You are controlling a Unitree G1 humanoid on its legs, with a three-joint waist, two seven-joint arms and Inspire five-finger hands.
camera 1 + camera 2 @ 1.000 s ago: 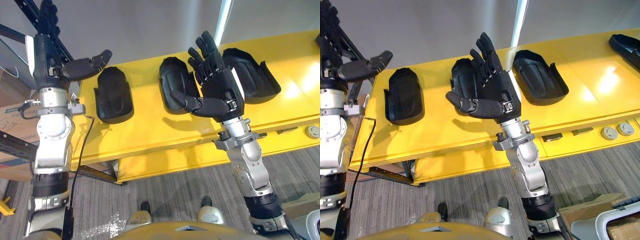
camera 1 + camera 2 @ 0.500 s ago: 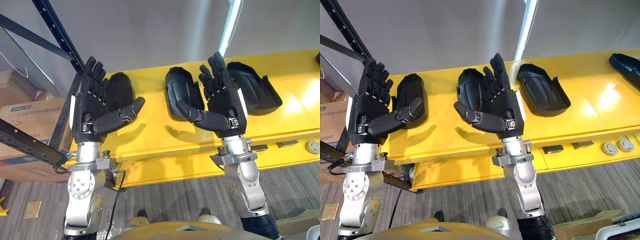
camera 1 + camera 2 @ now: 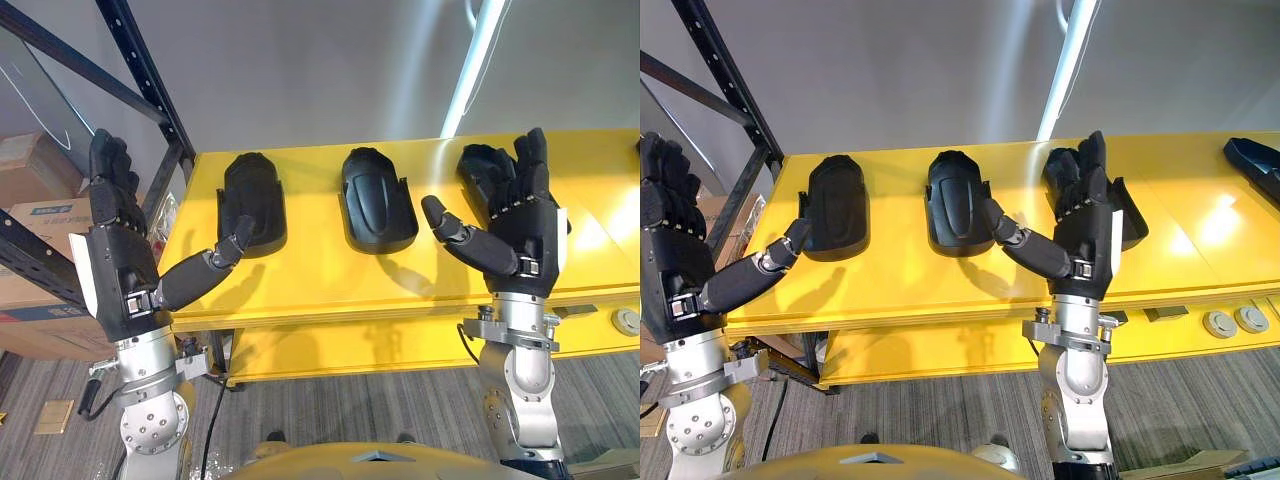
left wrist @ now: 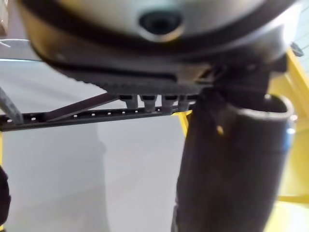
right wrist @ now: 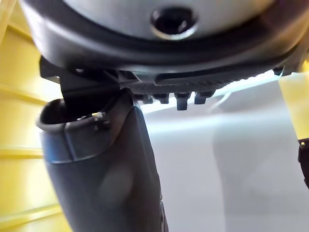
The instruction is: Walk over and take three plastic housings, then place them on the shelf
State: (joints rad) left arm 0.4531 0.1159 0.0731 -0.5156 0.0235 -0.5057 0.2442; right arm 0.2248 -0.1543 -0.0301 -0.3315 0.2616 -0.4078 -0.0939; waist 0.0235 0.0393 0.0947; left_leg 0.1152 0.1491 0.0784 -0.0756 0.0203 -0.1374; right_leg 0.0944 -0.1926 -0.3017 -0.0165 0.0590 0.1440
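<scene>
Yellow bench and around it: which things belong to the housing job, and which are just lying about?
Job: left housing, middle housing, right housing, all black, lying on the yellow bench; left hand and right hand, both open, empty.
Lying about: another black part at the bench's far right end; two round discs below its front edge; cardboard boxes beside the black rack.

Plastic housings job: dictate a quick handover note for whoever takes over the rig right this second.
Hands: the left hand and the right hand are both open, raised above the yellow table, and hold nothing.
Things: three housings lie in a row on the table: the left housing, the middle housing and the right housing, which is partly behind the right hand. A fourth housing lies at the table's far right end.
Done: the walk to the table. No housing has been taken.
Left: take three housings and place them on the shelf. A black rack stands to the left.
</scene>
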